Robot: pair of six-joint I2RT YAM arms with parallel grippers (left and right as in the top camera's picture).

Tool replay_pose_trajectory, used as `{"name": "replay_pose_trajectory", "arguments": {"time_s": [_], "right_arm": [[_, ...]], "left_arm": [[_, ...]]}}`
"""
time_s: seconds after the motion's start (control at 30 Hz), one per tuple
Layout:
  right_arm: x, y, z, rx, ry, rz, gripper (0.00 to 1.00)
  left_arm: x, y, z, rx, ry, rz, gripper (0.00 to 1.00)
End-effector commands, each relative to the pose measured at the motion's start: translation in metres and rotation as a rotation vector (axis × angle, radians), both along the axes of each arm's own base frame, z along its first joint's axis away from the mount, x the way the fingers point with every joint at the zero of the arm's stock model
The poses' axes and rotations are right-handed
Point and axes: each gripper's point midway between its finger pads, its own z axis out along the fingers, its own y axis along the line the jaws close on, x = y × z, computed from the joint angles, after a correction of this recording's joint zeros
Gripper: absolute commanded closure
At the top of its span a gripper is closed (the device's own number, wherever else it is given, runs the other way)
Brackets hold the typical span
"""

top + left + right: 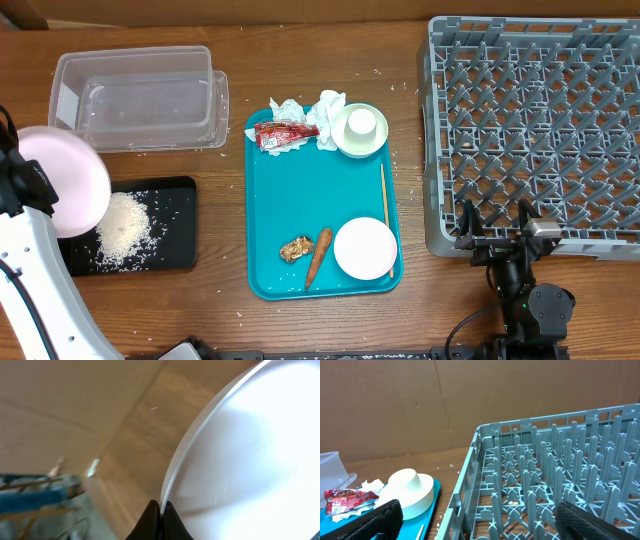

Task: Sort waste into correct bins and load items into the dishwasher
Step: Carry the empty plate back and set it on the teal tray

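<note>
White rice [122,228] is deposited left of the teal tray [290,205]; plate [62,180] is pinched by left gripper [159,506]; right gripper [495,222] is spread; rack [540,120] is not yet loaded; wrapper [285,135], carrot [318,256] unsorted.

Non-task fixtures: tray, table, backdrop.
We noted a teal serving tray [268,200] lying flat near the middle of the wooden table [420,310], its long sides running front to back and its corners rounded. The tabletop showed a brown wood grain. Plain brown cardboard sheeting [420,405] stood upright behind the table's far edge, with a vertical crease in it.
</note>
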Motion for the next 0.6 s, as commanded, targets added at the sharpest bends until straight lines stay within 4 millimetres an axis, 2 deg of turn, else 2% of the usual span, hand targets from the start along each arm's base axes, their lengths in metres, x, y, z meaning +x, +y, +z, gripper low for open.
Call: {"name": "replay_pose_trajectory", "arguments": {"time_s": [0.0, 0.1, 0.23, 0.4, 0.57], "right_arm": [[0.0, -0.003, -0.002, 0.003, -0.004, -0.014, 0.0], [0.0, -0.003, -0.002, 0.003, -0.004, -0.014, 0.0], [0.0, -0.003, -0.002, 0.003, -0.004, -0.013, 0.0], [0.0, -0.003, -0.002, 0.003, -0.004, -0.014, 0.0], [0.0, -0.003, -0.002, 0.003, -0.004, -0.014, 0.0]], "left_arm": [[0.029, -0.026, -0.001, -0.137, -0.117, -0.145, 0.96], [0.051, -0.054, -0.004, -0.274, -0.21, -0.268, 0.96], [0.07, -0.087, 0.002, -0.423, -0.315, -0.396, 0.96], [0.089, -0.151, 0.022, -0.708, -0.476, -0.601, 0.96], [0.1, -0.194, 0.018, -0.771, -0.432, -0.717, 0.96]]}}
